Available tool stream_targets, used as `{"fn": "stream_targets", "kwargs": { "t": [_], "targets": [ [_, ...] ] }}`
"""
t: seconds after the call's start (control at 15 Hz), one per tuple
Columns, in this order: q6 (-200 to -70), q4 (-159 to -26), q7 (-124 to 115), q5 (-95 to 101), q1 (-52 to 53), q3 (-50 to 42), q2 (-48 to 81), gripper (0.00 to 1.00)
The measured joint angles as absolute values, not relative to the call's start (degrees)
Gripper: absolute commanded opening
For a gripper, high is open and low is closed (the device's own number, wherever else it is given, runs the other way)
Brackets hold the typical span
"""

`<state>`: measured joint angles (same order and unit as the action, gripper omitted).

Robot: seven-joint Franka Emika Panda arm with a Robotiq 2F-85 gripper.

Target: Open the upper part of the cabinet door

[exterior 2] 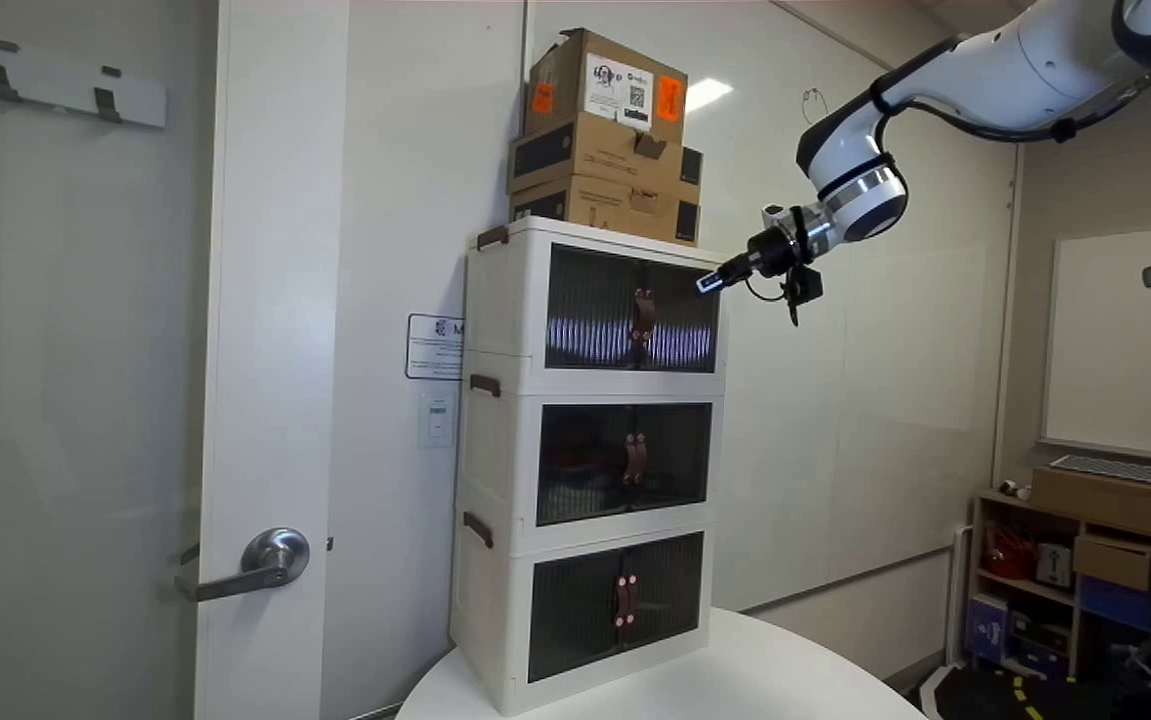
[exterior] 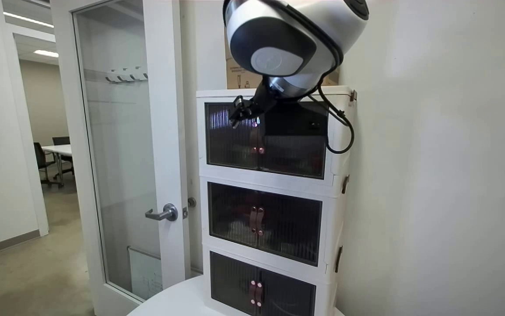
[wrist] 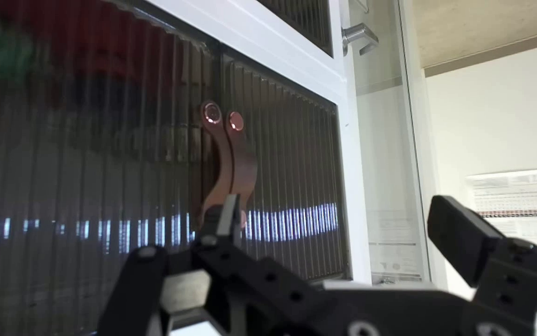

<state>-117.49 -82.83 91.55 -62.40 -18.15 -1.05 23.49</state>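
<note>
The white cabinet [exterior: 230, 173] has three stacked compartments. Its upper door [exterior: 291, 158] is a dark ribbed panel in two halves, closed; it also shows in an exterior view [exterior 2: 590, 290] and the wrist view [wrist: 291, 163]. Two brown strap handles [wrist: 238, 163] sit side by side at its middle seam, also seen in both exterior views [exterior: 257, 147] [exterior 2: 643, 315]. My gripper [wrist: 343, 219] is open and empty in front of the upper door. In the wrist view one finger overlaps the handles' lower end. In an exterior view the gripper [exterior 2: 710, 283] appears apart from the handles.
Cardboard boxes [exterior 2: 605, 150] are stacked on the cabinet. The cabinet stands on a round white table [exterior 2: 785, 670]. A glass room door with a lever handle [exterior: 162, 213] is beside it, and a wall [exterior: 432, 153] is close behind. The wrist picture appears upside down.
</note>
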Motion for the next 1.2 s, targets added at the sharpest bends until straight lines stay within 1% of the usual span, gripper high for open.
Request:
{"fn": "stream_targets", "kwargs": {
  "t": [0.53, 1.2],
  "targets": [
    [-120.28, -75.83, 81.39, -54.16, -13.76, -1.71, 28.47, 1.00],
    [-123.23, -68.72, 79.62, -50.68, -13.71, -0.84, 34.70, 1.00]
  ]
}}
